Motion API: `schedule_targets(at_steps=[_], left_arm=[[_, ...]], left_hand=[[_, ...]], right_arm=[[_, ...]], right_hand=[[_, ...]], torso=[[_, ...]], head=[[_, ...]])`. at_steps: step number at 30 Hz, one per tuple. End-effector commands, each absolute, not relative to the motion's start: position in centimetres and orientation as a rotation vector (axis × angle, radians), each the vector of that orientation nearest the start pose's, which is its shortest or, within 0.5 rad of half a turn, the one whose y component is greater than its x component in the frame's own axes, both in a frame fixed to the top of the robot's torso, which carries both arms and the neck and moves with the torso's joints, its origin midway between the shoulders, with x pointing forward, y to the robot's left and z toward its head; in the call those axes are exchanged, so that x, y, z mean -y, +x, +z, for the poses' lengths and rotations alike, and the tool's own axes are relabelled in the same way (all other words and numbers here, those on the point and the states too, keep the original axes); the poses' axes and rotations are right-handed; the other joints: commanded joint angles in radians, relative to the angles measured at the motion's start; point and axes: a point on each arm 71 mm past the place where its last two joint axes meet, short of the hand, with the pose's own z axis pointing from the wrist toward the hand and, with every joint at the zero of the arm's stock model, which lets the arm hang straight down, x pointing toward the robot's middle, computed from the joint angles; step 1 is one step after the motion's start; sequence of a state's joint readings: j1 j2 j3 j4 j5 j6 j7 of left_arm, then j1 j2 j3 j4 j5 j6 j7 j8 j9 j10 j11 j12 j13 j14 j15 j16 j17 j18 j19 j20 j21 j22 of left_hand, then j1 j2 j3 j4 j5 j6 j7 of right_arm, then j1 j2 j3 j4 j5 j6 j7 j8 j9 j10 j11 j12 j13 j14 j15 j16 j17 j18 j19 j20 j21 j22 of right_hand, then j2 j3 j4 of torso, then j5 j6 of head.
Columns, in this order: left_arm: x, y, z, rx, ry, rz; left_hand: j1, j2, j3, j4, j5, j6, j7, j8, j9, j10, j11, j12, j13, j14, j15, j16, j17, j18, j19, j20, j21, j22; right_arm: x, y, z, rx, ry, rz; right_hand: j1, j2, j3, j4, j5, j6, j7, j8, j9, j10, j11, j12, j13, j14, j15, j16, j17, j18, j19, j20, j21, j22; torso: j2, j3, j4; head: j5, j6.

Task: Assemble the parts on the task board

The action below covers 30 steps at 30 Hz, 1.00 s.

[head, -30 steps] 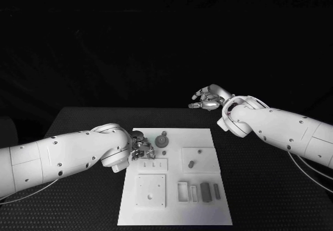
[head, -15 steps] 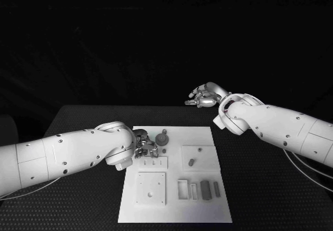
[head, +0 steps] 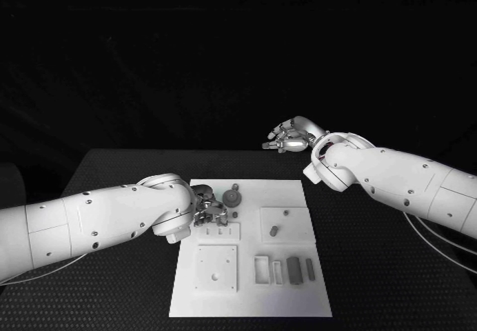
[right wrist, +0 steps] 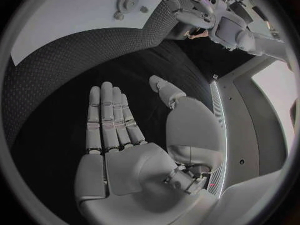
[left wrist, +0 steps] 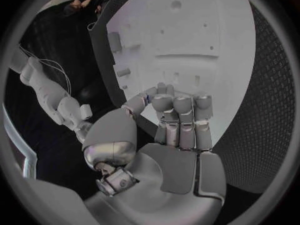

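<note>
Table (head: pixel 119 172): black, textured; wide bare margin at 3 and 9 o'clock of the board, narrower strip at 12.

Task board (head: pixel 288 303): white plate, centre of table, long axis 12–6 o'clock. Its 9 o'clock edge is partly covered by the left arm (head: pixel 89 221); edges at 3 and 6 o'clock are unobstructed.

Right arm (head: pixel 398 179): enters from 3 o'clock, elevated, crosses above the table's far corner at approx. 1 o'clock of the board.

Left hand (head: pixel 207 210): over the board's upper-left area, at 9 o'clock of the gear-shaped part (head: pixel 233 199). Wrist view: fingers (left wrist: pixel 182 107) curled in, pressed side by side, thumb alongside. Whether anything is pinched under the fingertips: cannot tell, contact zone hidden.

Right hand (head: pixel 288 140): raised beyond the table's far edge, well apart from the board. Wrist view: palm flat, fingers (right wrist: pixel 107 117) straight and side by side, thumb set apart, nothing held.

Parts: grey rectangular blocks (head: pixel 294 270) near the board's 5 o'clock corner; small peg (head: pixel 273 232) on the raised pad at 3 o'clock. Slot details near the left hand are too small to resolve.
</note>
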State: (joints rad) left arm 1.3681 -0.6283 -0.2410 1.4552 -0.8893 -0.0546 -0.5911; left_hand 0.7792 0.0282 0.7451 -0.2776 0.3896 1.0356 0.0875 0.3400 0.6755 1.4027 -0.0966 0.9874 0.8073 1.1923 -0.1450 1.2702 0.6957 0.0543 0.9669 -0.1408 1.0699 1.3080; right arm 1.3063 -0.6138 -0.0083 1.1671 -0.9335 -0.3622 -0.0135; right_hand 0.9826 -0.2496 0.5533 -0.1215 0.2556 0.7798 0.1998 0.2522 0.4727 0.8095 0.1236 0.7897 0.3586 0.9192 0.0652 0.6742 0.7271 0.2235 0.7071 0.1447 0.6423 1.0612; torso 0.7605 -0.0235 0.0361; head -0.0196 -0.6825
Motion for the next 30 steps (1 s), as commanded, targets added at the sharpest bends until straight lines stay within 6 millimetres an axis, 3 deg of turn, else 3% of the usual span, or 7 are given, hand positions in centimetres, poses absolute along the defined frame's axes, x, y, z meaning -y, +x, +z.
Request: schedule_targets(at_steps=[1,10,12,16,30], left_arm=[[-13.98,48.89,-21.59,-2.299,-0.221,-0.413],[-13.94,48.92,-21.71,-2.292,-0.188,-0.393],[-13.92,48.91,-21.80,-2.294,-0.188,-0.390],[-13.91,48.89,-21.96,-2.294,-0.189,-0.388],[-13.86,48.83,-22.24,-2.317,-0.174,-0.383]], left_hand=[[0.009,0.002,0.006,-0.001,0.004,0.128,-0.082,0.001,0.099,-0.005,-0.010,0.001,-0.002,0.053,-0.059,0.007,-0.002,0.006,0.002,-0.124,0.006,0.015],[0.024,-0.021,0.002,0.024,-0.029,0.153,-0.090,0.005,0.108,-0.002,-0.017,0.002,-0.005,0.055,-0.063,0.017,-0.016,0.006,0.007,-0.126,0.009,0.014],[0.030,-0.025,0.000,0.033,-0.044,0.158,-0.092,0.006,0.110,-0.001,-0.019,0.002,-0.005,0.055,-0.063,0.020,-0.020,0.006,0.007,-0.126,0.009,0.014],[0.043,-0.031,-0.006,0.056,-0.105,0.169,-0.095,0.008,0.117,-0.001,-0.022,0.004,-0.007,0.054,-0.064,0.026,-0.028,0.006,0.006,-0.126,0.009,0.014],[0.038,-0.019,-0.014,0.074,-0.112,0.181,-0.099,0.012,0.125,-0.002,-0.025,0.005,-0.008,0.053,-0.063,0.032,-0.035,0.004,0.002,-0.125,0.009,0.014]], right_arm=[[19.20,57.02,-13.74,-1.584,0.342,0.854],[19.12,57.02,-13.77,-1.588,0.341,0.855],[19.13,57.01,-13.77,-1.588,0.341,0.855],[19.17,57.02,-13.80,-1.591,0.341,0.855],[18.98,57.08,-13.87,-1.596,0.338,0.856]], right_hand=[[0.012,-0.002,-0.007,-0.002,-0.004,-0.008,0.017,0.004,-0.002,0.005,0.000,-0.005,-0.005,-0.001,0.009,-0.005,-0.002,-0.004,-0.001,0.008,-0.006,-0.001],[0.017,0.000,-0.008,-0.002,0.005,-0.010,0.018,0.006,-0.005,0.004,0.002,-0.008,-0.021,-0.006,0.013,-0.009,-0.010,-0.003,-0.006,0.013,-0.014,-0.003],[0.018,0.001,-0.009,-0.002,0.009,-0.011,0.018,0.006,-0.005,0.004,0.003,-0.008,-0.025,-0.006,0.013,-0.009,-0.012,-0.002,-0.007,0.014,-0.015,-0.004],[0.019,0.002,-0.010,-0.002,0.017,-0.011,0.018,0.007,-0.006,0.004,0.003,-0.008,-0.031,-0.007,0.014,-0.009,-0.015,-0.001,-0.008,0.016,-0.018,-0.004],[0.032,0.007,-0.007,-0.006,0.039,-0.013,0.018,0.009,-0.010,0.001,0.005,-0.007,-0.050,-0.013,0.018,-0.010,-0.023,0.001,-0.013,0.021,-0.025,-0.005]], torso=[[0.000,0.0010,-0.0002],[0.000,-0.0009,0.0007],[-0.001,0.0000,0.0004],[0.000,0.0000,0.0001],[0.000,0.0000,0.0007]], head=[[0.002,0.000],[0.003,-0.004],[0.003,-0.005],[0.004,-0.007],[0.004,-0.011]])
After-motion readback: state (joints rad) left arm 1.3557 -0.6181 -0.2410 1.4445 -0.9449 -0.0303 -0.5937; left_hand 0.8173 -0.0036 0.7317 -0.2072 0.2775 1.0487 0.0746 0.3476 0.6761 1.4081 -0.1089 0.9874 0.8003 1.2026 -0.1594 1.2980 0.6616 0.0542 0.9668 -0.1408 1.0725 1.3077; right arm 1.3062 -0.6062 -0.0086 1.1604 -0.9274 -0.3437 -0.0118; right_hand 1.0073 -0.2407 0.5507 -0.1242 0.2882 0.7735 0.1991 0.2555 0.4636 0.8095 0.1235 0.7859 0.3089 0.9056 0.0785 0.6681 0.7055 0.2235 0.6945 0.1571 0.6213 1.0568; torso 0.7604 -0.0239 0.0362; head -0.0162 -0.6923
